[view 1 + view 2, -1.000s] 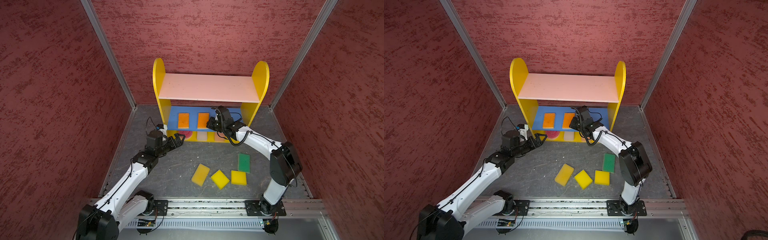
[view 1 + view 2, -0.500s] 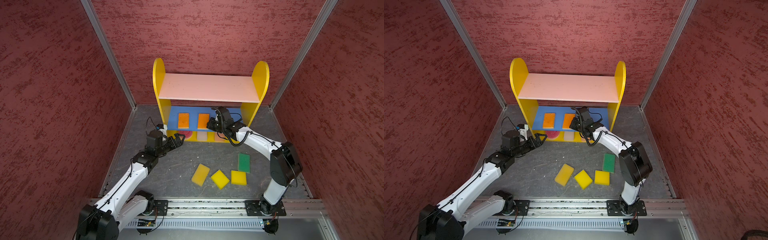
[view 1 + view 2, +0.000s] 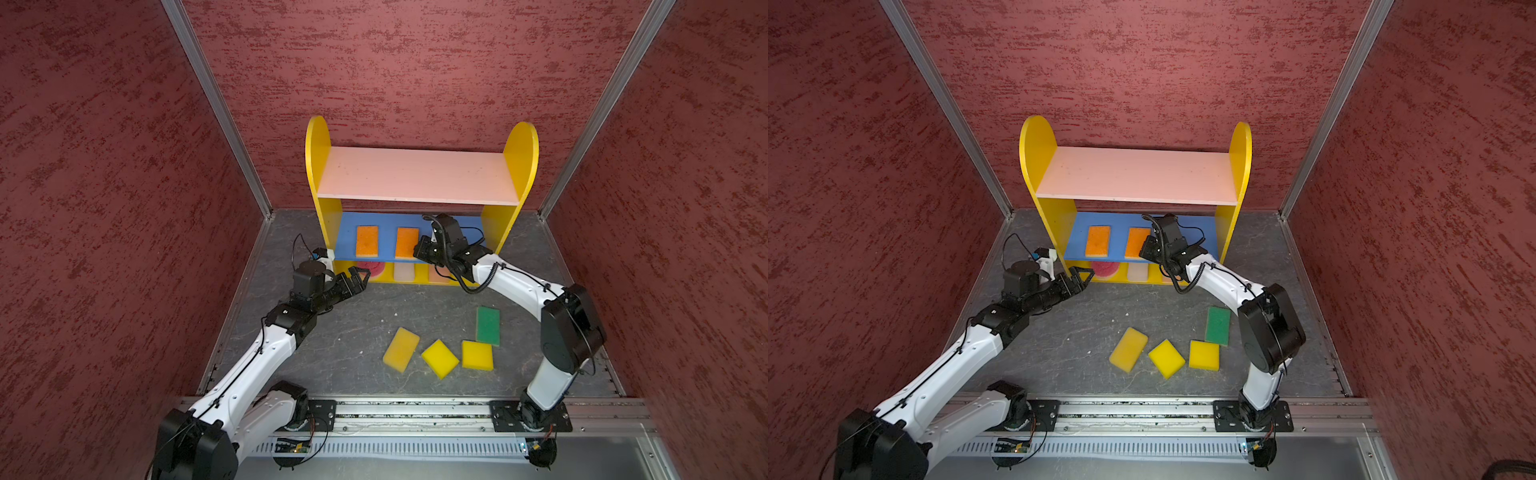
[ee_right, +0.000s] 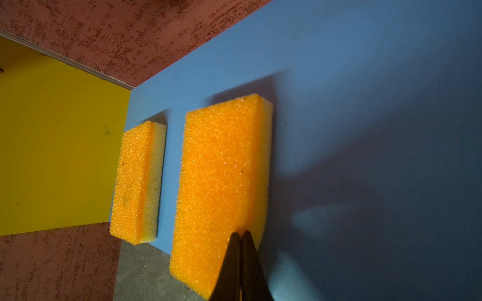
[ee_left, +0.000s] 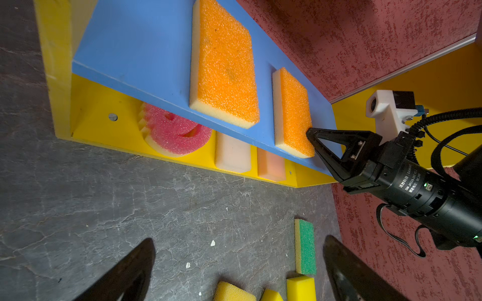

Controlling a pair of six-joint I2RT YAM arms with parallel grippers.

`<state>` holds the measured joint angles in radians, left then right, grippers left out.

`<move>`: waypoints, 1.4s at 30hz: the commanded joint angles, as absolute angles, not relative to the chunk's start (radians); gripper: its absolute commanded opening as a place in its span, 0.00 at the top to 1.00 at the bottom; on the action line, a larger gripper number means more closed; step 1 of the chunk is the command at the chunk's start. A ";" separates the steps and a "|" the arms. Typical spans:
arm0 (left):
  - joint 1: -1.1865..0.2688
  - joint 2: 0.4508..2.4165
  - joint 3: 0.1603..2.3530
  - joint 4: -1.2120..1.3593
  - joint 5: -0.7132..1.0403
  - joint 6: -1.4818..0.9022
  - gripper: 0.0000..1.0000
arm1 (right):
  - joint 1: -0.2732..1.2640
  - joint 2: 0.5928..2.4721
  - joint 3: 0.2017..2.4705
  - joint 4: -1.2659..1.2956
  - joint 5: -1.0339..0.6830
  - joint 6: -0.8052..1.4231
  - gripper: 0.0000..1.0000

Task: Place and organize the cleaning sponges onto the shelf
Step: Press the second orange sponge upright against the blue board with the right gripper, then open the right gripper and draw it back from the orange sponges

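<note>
- Right wrist view: the right gripper [image 4: 241, 234] is closed, its two tips pressed together with nothing between them. They lie against the top of an orange sponge [image 4: 216, 187] near one of its front corners.
- That orange sponge lies flat on the blue middle board [image 4: 352, 91] of the shelf [image 3: 318, 141], about midway along the board and reaching its front edge.
- A second orange sponge [image 4: 135, 182] lies flat on the same board, just beside the first but not touching it, nearer the board's left end.
- Below, on the shelf's yellow base [image 5: 117, 138], a round red-pink sponge [image 5: 174, 133], an off-white sponge [image 5: 232, 156] and a peach sponge [image 5: 270, 166] sit in a row, partly hidden under the blue board.
- The shelf stands at the back edge of the grey surface [image 3: 353, 324].
- The left gripper [image 3: 359, 276] hangs wide open with nothing between its jaws, over the surface just in front of the shelf's left front corner.
- A green-topped sponge [image 3: 488, 325] lies flat toward the surface's right edge, well apart from the shelf.
- Three yellow sponges [image 3: 401, 349] [image 3: 440, 358] [image 3: 477, 355] lie in a loose row nearer the surface's front edge. The one nearest the right edge is just beside the green-topped sponge.
</note>
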<state>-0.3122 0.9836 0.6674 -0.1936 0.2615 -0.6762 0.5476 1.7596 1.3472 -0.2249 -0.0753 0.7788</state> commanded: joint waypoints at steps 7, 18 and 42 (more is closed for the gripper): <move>-0.305 0.988 0.650 -0.178 0.267 -0.675 0.00 | 0.535 1.752 1.355 -0.211 -0.084 0.797 0.92; -0.305 0.994 0.652 -0.178 0.273 -0.679 0.00 | 0.529 1.750 1.344 -0.200 -0.081 0.809 0.79; -0.391 0.928 0.552 -0.274 0.233 -0.656 0.01 | 0.609 1.357 1.018 -0.224 -0.073 0.831 0.64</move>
